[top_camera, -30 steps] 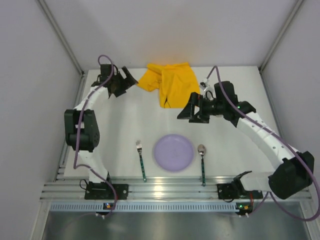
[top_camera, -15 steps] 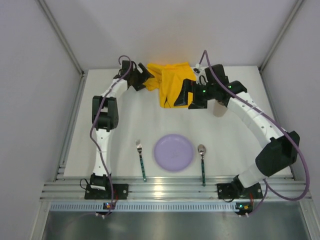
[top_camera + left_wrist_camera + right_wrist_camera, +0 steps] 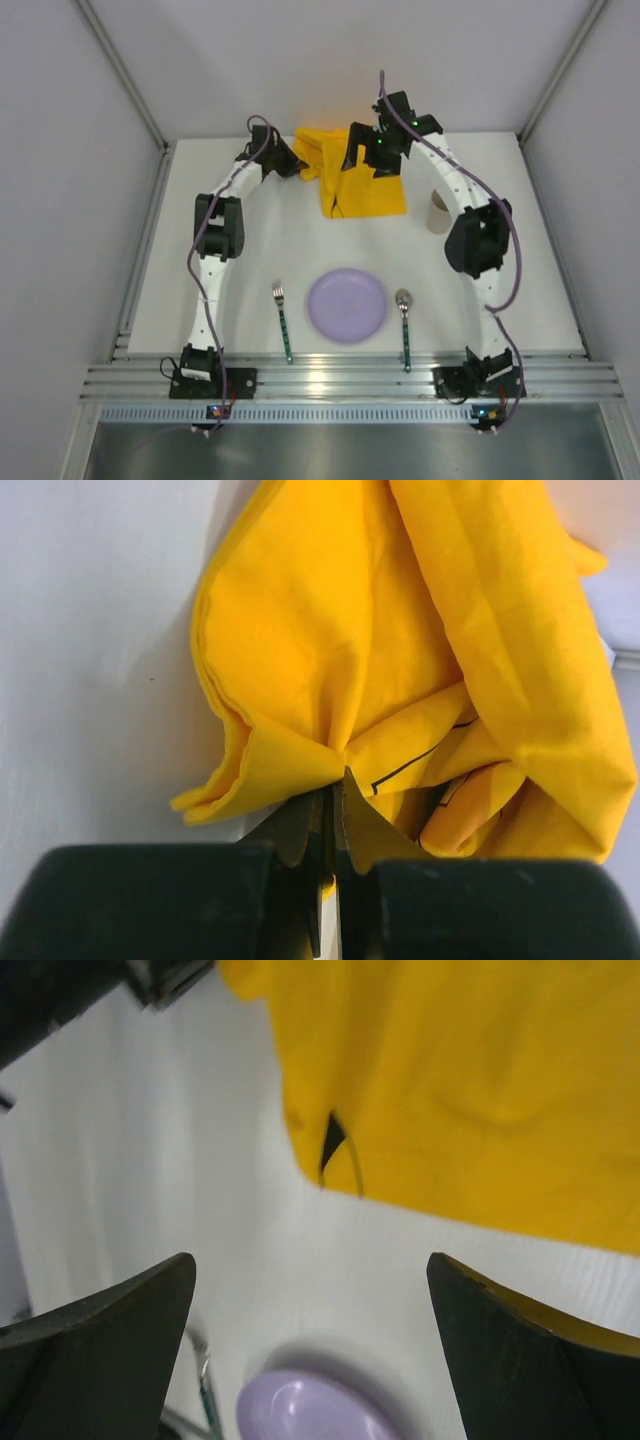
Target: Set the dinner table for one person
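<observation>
A crumpled yellow placemat [image 3: 352, 182] lies at the back of the white dinner table [image 3: 250, 255]. My left gripper [image 3: 292, 162] is at the cloth's left edge. In the left wrist view the left gripper [image 3: 336, 785] is shut, pinching a gathered fold of the placemat [image 3: 400, 640]. My right gripper [image 3: 366, 156] hovers open over the placemat's top middle. In the right wrist view the right gripper [image 3: 310, 1275] has nothing between its wide fingers, with the placemat [image 3: 480, 1070] and bare table below. A purple plate [image 3: 346, 305] sits at the front centre between a fork [image 3: 282, 320] and a spoon [image 3: 404, 312].
A beige cup [image 3: 437, 212] stands right of the placemat, close to the right arm's elbow. A ribbed aluminium rail [image 3: 330, 380] runs along the near edge. Grey walls enclose the table on three sides. The plate [image 3: 310, 1410] and fork [image 3: 205, 1390] also show under the right gripper.
Both arms swung in to the placemat at the back. The left gripper went from open to shut on the cloth's left edge. The right arm moved down over the placemat.
</observation>
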Robot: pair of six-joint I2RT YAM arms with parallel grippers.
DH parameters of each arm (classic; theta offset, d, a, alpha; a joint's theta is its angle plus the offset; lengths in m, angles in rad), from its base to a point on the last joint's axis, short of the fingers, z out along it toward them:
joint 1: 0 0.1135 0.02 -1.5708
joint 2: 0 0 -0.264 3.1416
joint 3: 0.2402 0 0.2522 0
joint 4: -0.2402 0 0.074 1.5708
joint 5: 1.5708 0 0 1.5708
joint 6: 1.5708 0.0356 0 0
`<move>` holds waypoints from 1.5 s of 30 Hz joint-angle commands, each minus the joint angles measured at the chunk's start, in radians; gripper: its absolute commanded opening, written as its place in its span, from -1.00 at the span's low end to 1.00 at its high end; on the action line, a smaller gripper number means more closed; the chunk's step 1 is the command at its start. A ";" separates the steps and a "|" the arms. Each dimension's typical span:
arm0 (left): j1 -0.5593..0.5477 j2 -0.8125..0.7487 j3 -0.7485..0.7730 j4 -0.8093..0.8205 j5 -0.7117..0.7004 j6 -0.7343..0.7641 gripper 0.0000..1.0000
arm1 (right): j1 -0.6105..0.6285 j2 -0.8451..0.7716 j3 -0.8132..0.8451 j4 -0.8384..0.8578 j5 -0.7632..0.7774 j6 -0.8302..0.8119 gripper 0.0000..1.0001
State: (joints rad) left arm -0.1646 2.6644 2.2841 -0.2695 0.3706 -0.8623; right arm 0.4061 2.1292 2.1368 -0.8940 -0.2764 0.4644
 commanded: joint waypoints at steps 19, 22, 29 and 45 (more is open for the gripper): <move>0.002 -0.159 -0.061 -0.270 -0.078 0.152 -1.00 | -0.176 0.420 0.169 -0.071 0.111 -0.003 0.97; -0.024 -0.156 -0.054 -0.298 -0.078 0.170 -1.00 | -0.155 0.460 0.166 -0.048 0.028 0.025 0.96; -0.047 -0.167 -0.041 -0.333 -0.088 0.181 -1.00 | -0.170 0.491 0.164 -0.048 -0.009 0.053 0.49; 0.066 -0.270 -0.061 -0.620 -0.446 0.430 -1.00 | -0.453 0.347 0.101 -0.109 0.105 0.049 -1.00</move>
State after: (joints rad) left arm -0.1722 2.4908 2.2230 -0.7433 0.1299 -0.5388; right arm 0.0975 2.5324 2.2723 -0.9371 -0.3111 0.5343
